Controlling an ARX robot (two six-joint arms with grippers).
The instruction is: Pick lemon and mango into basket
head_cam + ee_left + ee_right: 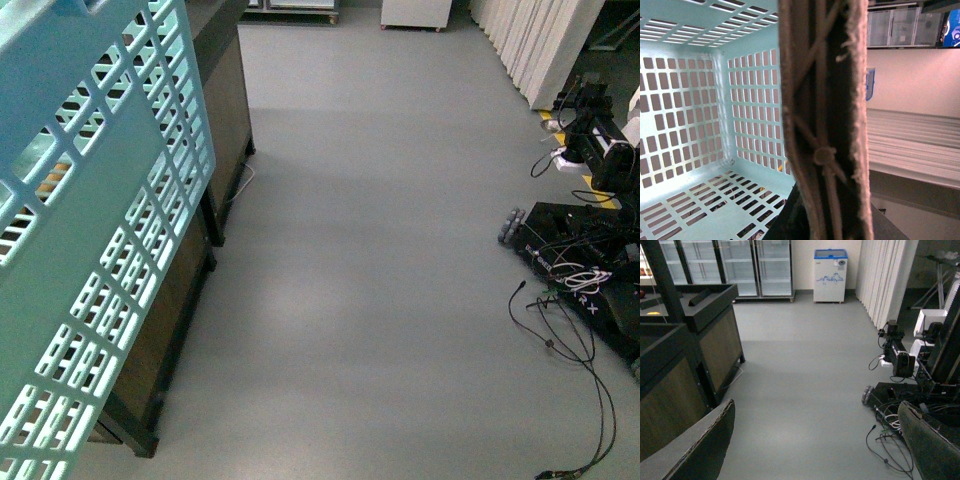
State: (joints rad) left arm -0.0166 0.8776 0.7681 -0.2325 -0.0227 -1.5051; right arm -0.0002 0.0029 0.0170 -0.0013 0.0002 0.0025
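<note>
The light aqua basket (90, 250) fills the left of the front view, lifted and tilted, its slotted wall close to the camera. In the left wrist view I look into its slotted inside (690, 100), where no fruit shows on the floor I can see. My left gripper (822, 150) is shut on the basket, one frayed brown finger (825, 100) lying across its edge. The lemon and mango are hidden; a small orange patch (52, 180) behind the slots is too small to name. My right gripper (812, 450) hangs open over bare grey floor, holding nothing.
Dark wooden display stands (225, 110) line the left side, also seen in the right wrist view (715, 330). Another robot base with loose cables (580, 270) sits at the right. Glass-door fridges (740, 265) and a small chest freezer (830, 267) stand at the back.
</note>
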